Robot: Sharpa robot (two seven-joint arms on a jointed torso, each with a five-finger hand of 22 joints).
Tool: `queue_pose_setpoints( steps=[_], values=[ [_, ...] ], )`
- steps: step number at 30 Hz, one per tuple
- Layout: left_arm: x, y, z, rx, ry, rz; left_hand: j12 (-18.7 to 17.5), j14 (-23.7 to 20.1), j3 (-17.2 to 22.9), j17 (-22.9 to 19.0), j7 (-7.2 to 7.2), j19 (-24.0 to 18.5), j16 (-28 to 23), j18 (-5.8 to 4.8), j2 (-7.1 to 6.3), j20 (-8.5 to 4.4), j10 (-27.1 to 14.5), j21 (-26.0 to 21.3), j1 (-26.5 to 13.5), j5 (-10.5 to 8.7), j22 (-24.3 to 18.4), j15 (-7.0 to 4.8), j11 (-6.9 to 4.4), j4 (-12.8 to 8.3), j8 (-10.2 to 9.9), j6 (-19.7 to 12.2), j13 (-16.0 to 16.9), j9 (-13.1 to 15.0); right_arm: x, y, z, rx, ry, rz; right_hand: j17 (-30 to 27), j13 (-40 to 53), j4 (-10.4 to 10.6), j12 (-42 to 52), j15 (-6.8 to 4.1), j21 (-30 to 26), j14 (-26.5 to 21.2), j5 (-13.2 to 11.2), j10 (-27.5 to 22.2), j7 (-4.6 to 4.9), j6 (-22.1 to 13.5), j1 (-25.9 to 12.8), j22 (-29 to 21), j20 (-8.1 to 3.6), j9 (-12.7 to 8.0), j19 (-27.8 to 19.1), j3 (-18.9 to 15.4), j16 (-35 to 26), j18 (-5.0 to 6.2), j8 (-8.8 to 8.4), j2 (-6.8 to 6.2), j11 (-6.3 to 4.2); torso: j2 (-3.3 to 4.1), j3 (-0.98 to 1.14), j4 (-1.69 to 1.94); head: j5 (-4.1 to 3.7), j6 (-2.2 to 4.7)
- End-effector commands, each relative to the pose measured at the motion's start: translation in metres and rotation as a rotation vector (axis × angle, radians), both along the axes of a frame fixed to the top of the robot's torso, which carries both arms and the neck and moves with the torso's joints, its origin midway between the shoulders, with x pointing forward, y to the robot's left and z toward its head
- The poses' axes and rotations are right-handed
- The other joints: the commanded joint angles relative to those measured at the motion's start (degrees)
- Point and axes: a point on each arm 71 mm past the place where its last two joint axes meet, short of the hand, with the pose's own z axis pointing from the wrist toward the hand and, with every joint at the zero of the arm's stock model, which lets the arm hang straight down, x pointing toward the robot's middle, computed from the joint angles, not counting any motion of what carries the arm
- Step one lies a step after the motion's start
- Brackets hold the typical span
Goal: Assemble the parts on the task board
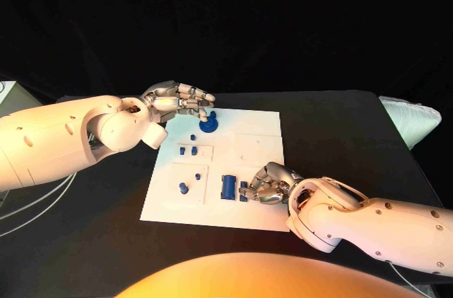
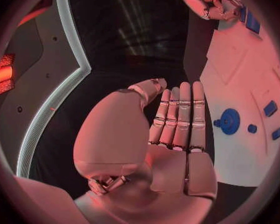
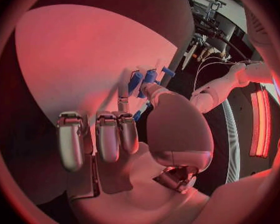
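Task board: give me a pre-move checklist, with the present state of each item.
1. Task board lies flat on the table: ok.
2. Left hand holds nothing, fingers straight in its wrist view: ok.
3. Blue gear sits on the board's far edge, apart from the left hand: ok.
4. Right hand hovers near the long blue block: ok.
5. Right hand's grip on any part: cannot tell.

This looks like a robotics lab. A bench (image 1: 359, 134) draped in black cloth stands against a dark backdrop, carrying a white task board (image 1: 260, 141) with small blue parts (image 1: 228, 186). Loose cables (image 1: 33, 203) trail beside it, and metal stands (image 3: 205, 15) hold equipment nearby.
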Motion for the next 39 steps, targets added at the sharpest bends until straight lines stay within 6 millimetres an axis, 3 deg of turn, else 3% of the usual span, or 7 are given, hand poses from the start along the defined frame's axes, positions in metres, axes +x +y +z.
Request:
queue_pose_setpoints(
  steps=[1, 8, 10, 12, 14, 32, 39],
  values=[
    [-0.001, -0.002, 0.001, -0.010, -0.001, -0.017, -0.2, -0.3, 0.4, -0.1, 0.34, 0.3, 0.2, 0.61, 0.55, 0.00, -0.3, -0.2, -0.1, 0.35, 0.1, 0.02, 0.11, 0.1, -0.4, 0.1, 0.1, 0.1, -0.002, 0.001, 0.000, -0.006, -0.006, 0.038, 15.1, 15.1, -0.7, 0.2, -0.14, -0.2, 6.0, -1.9, 6.0, 0.12, -0.1, 1.3, 14.5, -0.49, -0.1, 5.3, -0.5, 0.2, -0.81, 0.11, -0.39, -0.16, -0.01, 0.01, 0.02, 0.01, 0.00],
    [-0.001, -0.002, 0.001, -0.009, -0.001, -0.015, -0.2, -0.3, 0.4, -0.1, 0.34, 0.3, 0.2, 0.61, 0.55, 0.00, -0.3, -0.2, -0.1, 0.35, 0.1, 0.02, 0.11, 0.1, -0.4, 0.1, 0.1, 0.1, -0.005, -0.002, 0.000, -0.007, 0.013, 0.076, 15.1, 15.1, -0.2, 0.2, -0.01, -0.6, 6.0, -8.6, 6.0, 0.28, -0.3, 3.8, 14.4, -0.40, -0.3, 5.2, -3.0, 0.2, -0.74, 0.17, -0.81, -0.01, -0.04, 0.00, -0.02, 0.26, 0.00],
    [-0.001, -0.001, 0.001, -0.009, -0.001, -0.015, -0.2, -0.3, 0.4, -0.1, 0.34, 0.3, 0.2, 0.61, 0.55, 0.00, -0.3, -0.2, -0.1, 0.35, 0.1, 0.02, 0.11, 0.1, -0.4, 0.1, 0.1, 0.1, -0.006, -0.003, 0.000, -0.002, 0.018, 0.081, 15.1, 15.1, 0.0, 0.2, 0.00, -0.5, 6.0, -12.4, 6.0, 0.26, -0.2, 2.8, 14.4, -0.34, -0.4, 5.2, -5.6, 0.2, -0.74, 0.23, 0.10, -0.03, -0.02, 0.02, -0.01, 0.32, 0.00],
    [-0.001, -0.001, 0.001, -0.008, -0.001, -0.015, -0.2, -0.3, 0.4, -0.1, 0.34, 0.3, 0.2, 0.61, 0.55, 0.00, -0.3, -0.2, -0.1, 0.35, 0.1, 0.02, 0.11, 0.1, -0.4, 0.1, 0.1, 0.1, -0.007, -0.004, 0.000, 0.002, 0.021, 0.081, 15.1, 15.1, 0.2, 0.2, 0.08, -0.4, 6.0, -15.5, 6.0, 0.15, -0.2, 2.5, 14.4, -0.45, -0.5, 5.3, -10.6, 0.2, -0.76, 0.39, 2.16, -0.09, -0.02, 0.05, -0.01, 0.34, 0.00],
    [-0.001, -0.001, 0.001, -0.008, -0.001, -0.015, -0.2, -0.3, 0.4, -0.1, 0.34, 0.3, 0.2, 0.61, 0.55, 0.00, -0.3, -0.2, -0.1, 0.35, 0.1, 0.02, 0.11, 0.1, -0.4, 0.1, 0.1, 0.1, -0.007, -0.005, 0.000, 0.004, 0.022, 0.080, 15.1, 15.1, 0.2, 0.2, -0.03, -0.3, 6.0, -17.1, 6.0, 0.18, -0.2, 2.5, 14.4, -0.36, -0.6, 5.3, -13.8, 0.2, -0.78, 0.51, 3.17, -0.09, -0.04, 0.07, -0.01, 0.31, 0.00],
    [0.000, -0.001, 0.000, -0.006, 0.001, -0.016, -0.3, -0.3, 0.4, -0.1, 0.33, 0.2, 0.2, 0.61, 0.59, 0.00, -0.4, -0.3, -0.1, 0.37, 0.1, 0.01, 0.10, 0.1, -0.4, 0.1, 0.0, 0.1, -0.006, -0.009, -0.004, -0.033, 0.030, 0.083, 15.1, 15.1, -0.1, 0.2, -0.08, -0.2, 6.0, -15.8, 6.0, 0.11, -0.4, 6.1, 14.5, -0.39, -0.8, 5.3, -16.6, 0.2, -0.81, 0.62, 5.91, -0.12, -0.02, 0.00, 0.01, 0.25, 0.00],
    [0.000, -0.001, 0.000, -0.006, 0.001, -0.016, -0.3, -0.3, 0.4, -0.1, 0.33, 0.2, 0.2, 0.61, 0.59, 0.00, -0.4, -0.3, -0.1, 0.37, 0.1, 0.01, 0.10, 0.1, -0.4, 0.1, 0.0, 0.1, -0.003, -0.010, -0.004, -0.048, 0.007, 0.066, 15.1, 15.1, -0.1, 0.2, -0.11, 0.0, 6.0, -15.1, 6.0, 0.08, -0.4, 8.6, 14.5, -0.42, -1.0, 5.4, -15.8, 0.2, -0.85, 0.51, 7.93, -0.16, -0.05, -0.02, -0.02, 0.20, 0.00]
  ],
)
